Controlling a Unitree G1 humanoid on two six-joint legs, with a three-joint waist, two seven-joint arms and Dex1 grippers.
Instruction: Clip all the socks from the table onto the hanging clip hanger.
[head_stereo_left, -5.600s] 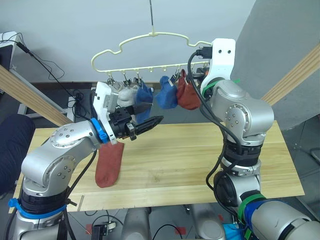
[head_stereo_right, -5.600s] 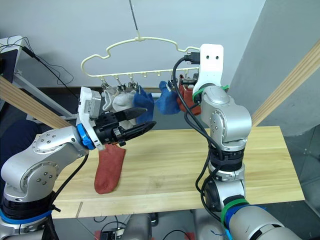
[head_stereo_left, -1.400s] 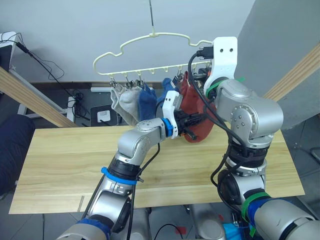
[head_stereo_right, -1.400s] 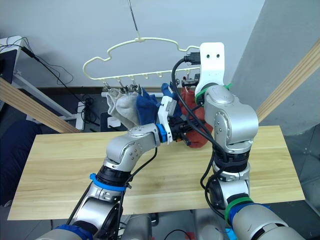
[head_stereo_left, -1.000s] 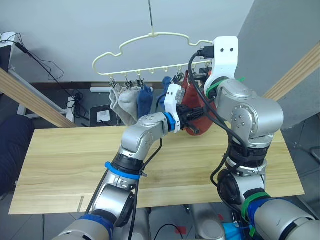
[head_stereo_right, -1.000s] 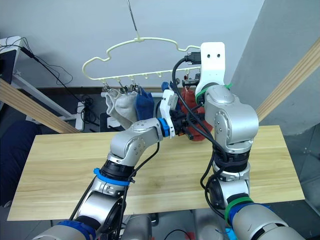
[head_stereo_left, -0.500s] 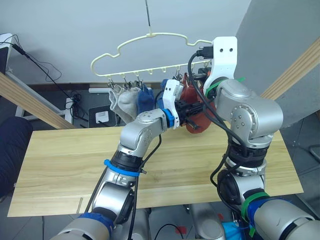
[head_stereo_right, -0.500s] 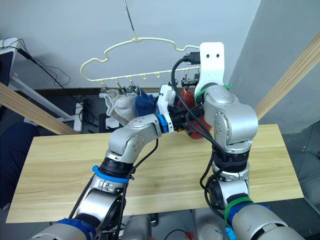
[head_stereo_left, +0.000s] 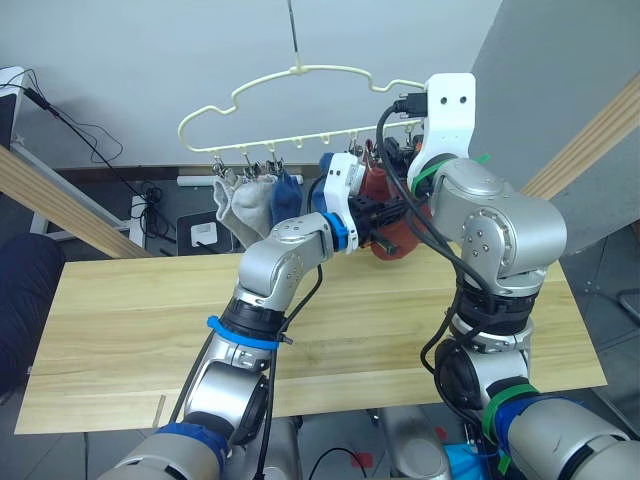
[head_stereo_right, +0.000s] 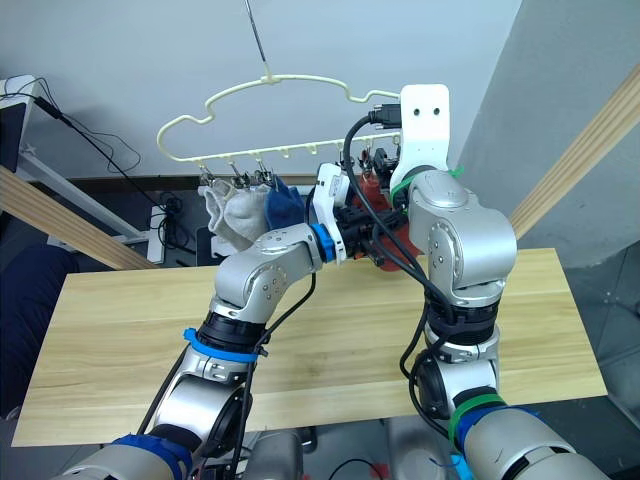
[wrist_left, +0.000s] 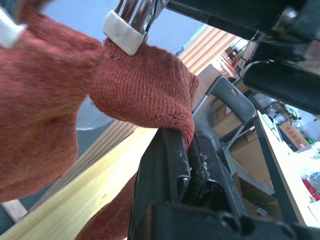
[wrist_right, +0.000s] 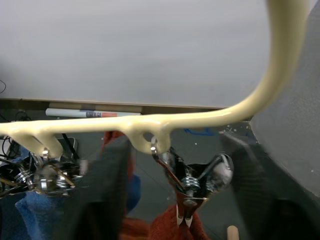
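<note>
The pale-yellow clip hanger (head_stereo_left: 240, 100) hangs above the far edge of the table (head_stereo_left: 130, 330). Two grey socks (head_stereo_left: 238, 203) and a blue sock (head_stereo_left: 286, 195) hang from its left clips. At its right end hang two rust-red socks (head_stereo_left: 378, 186). My left gripper (wrist_left: 190, 140) is shut on the upper part of one rust-red sock (wrist_left: 145, 90), whose top sits in a metal clip (wrist_left: 125, 30). My right gripper (wrist_right: 172, 165) is open, with one finger on each side of that closed clip (wrist_right: 192, 182).
Thick wooden frame poles slant at the left (head_stereo_left: 60, 200) and right (head_stereo_left: 590, 150). Cables and a power strip (head_stereo_left: 205, 232) lie on the floor behind the table. A person's leg in dark trousers is at the left.
My right gripper has opened off the clip, which now stands closed on the rust-red sock. My left gripper has moved right with the sock. The hanger has swung slightly left.
</note>
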